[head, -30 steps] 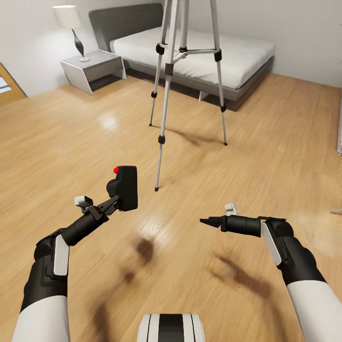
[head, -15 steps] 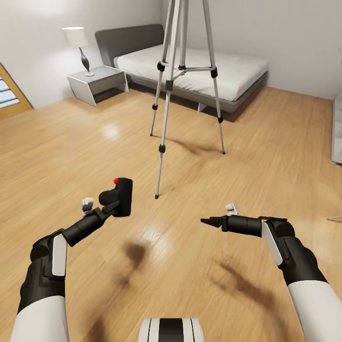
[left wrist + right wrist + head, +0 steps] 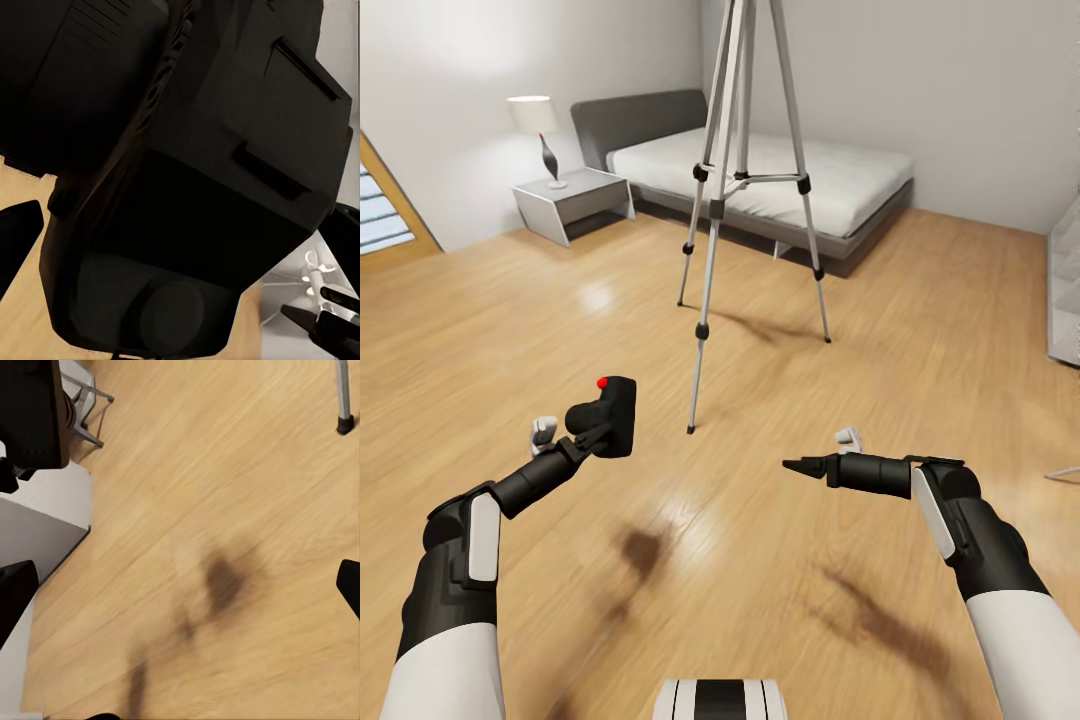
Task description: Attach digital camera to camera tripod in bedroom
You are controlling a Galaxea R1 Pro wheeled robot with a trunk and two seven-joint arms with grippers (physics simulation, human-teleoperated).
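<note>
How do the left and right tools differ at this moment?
The left tool is shut on the digital camera, while the right tool carries nothing and looks open. The left tool is angled up and forward; the right tool points sideways toward the robot's middle. Both hang over the wood floor.

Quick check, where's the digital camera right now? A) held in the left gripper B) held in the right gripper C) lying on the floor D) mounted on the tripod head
A: the head view shows the digital camera clamped in the left gripper, short of the camera tripod, while the right gripper holds nothing.
</note>
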